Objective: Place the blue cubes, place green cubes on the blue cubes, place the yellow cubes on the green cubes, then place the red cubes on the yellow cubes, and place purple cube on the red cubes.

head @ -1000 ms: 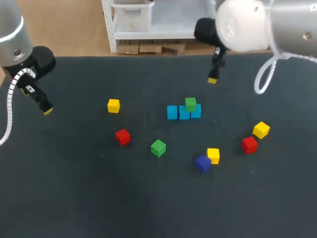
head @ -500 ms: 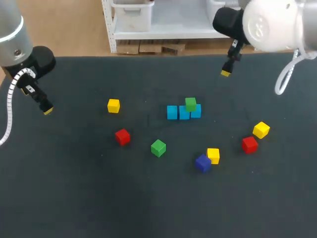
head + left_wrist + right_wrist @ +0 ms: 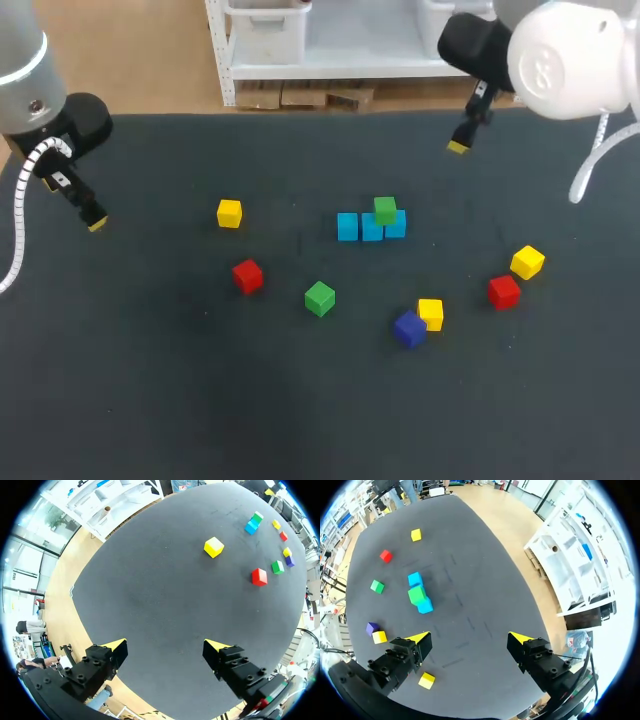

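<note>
Three blue cubes (image 3: 371,229) stand side by side in a row at the middle of the dark tabletop (image 3: 150,380), touching one another. A stacked green cube (image 3: 385,210) sits on top of them, over the middle and right ones. A loose green cube (image 3: 319,298) lies nearer and to the left, apart from the row.

The left yellow cube (image 3: 229,213) lies well left of the row, with the left red cube (image 3: 247,275) nearer than it. The purple cube (image 3: 408,328) touches the middle yellow cube (image 3: 430,313), near and a little right of the row. The right red cube (image 3: 504,291) and the right yellow cube (image 3: 527,262) lie close together further right.

The left claw (image 3: 166,647) hangs over the tabletop's far left part, its fingers spread wide with nothing between them. Every cube lies well ahead of it, the left yellow cube nearest.

The right claw (image 3: 470,639) hangs over the far right part, also spread wide and holding nothing. The blue row with its green cube lies ahead of it, well apart, nearer and to the left in the scene.
</note>
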Available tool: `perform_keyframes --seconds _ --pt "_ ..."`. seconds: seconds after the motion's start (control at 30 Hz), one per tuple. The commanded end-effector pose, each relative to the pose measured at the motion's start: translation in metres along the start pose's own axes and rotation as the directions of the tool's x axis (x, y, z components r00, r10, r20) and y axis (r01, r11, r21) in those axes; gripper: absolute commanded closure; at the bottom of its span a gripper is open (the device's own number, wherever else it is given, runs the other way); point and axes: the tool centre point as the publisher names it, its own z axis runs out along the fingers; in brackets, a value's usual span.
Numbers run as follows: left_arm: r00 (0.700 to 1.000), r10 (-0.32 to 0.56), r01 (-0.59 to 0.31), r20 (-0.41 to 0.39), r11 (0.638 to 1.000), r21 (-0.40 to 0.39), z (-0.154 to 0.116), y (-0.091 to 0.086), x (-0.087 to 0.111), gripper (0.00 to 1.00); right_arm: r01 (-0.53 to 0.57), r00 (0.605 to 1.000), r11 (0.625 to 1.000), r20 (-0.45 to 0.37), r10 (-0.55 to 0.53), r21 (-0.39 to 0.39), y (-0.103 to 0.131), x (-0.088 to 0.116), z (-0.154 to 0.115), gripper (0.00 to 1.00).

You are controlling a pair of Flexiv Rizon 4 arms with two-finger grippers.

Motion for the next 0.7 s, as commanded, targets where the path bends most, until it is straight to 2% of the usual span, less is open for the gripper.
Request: perform_keyframes --seconds 0.03,0.47,0.7 --pt "1.0 -0.001 0.001 -0.002 1.0 0.0 0.0 0.0 -0.001 0.0 -0.019 1.0 0.999 0.011 0.019 0.027 0.001 0.01 -0.008 0.0" --pt "1.0 -0.001 0.001 -0.002 1.0 0.0 0.0 0.0 -0.001 0.0 -0.122 0.991 0.989 0.063 0.116 0.086 -0.019 0.034 -0.029 0.0" --pt "1.0 -0.001 0.001 -0.002 1.0 0.0 0.0 0.0 -0.001 0.0 -0.133 0.99 0.987 0.06 0.128 0.089 -0.021 0.039 -0.032 0.0"
